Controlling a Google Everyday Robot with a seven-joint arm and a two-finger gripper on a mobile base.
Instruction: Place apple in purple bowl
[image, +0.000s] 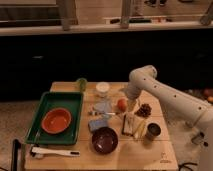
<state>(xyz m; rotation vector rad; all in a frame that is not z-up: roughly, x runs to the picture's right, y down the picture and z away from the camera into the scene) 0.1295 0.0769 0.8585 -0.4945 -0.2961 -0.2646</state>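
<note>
White, smooth, rounded arm, bulbous elbow joint; pale pincer at its tip, above table

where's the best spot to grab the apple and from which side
Probably across the widest middle of the apple, coming down from above. It is small and round and sits low on the table, so no side offers an edge or handle. The gripper hangs just to the right of it, so a short shift left should centre it.
</note>
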